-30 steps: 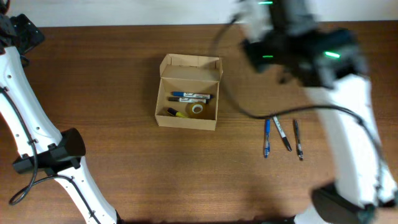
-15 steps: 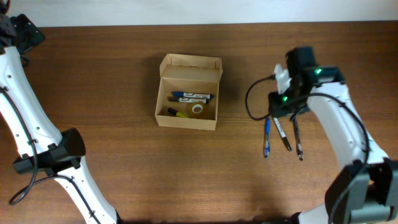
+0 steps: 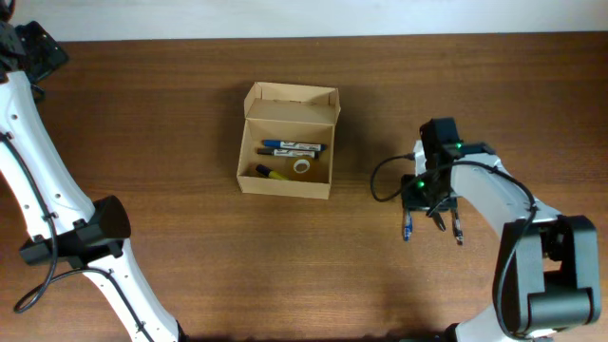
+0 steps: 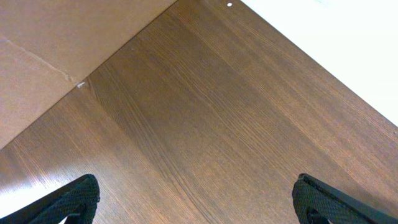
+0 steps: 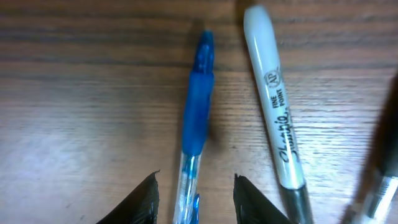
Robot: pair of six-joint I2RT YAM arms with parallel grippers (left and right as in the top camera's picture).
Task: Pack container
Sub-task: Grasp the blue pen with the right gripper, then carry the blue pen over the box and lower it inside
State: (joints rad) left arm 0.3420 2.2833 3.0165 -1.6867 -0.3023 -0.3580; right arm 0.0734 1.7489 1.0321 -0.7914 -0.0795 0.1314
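Toward the right edge of the bench, midway between its near and far edges: three loose writing items side by side, not touching: blue pen (image 5: 198,106), grey fine-point marker (image 5: 273,106), dark pen (image 3: 457,228)

Item for pick, by judgement: the blue pen. It is light and stiff, with a smooth round barrel likely to roll or skid if pushed from one side. The blue rubber sleeve looks the least slippery part and the best place to pinch, across the barrel

Right arm (image 3: 484,185): folded low over the row, wrist pointing down at the bench. Right jaws are parted a little wider than the pen, one tip either side of its clear lower barrel, holding nothing. Whether the tips touch the bench cannot be told

Container (image 3: 283,185): left of bench centre, nearer the far edge, well apart from the pens. Flap lid stands open at its far side. Inside lie markers (image 3: 290,147), a yellow item (image 3: 271,174) and a tape roll (image 3: 302,166). It is thin cardboard, light and liable to slide if knocked, so load it from above without gripping it

Left arm (image 3: 38,190): along the left edge, wrist up at the far left corner. Left jaws are spread wide over bare wood, holding nothing
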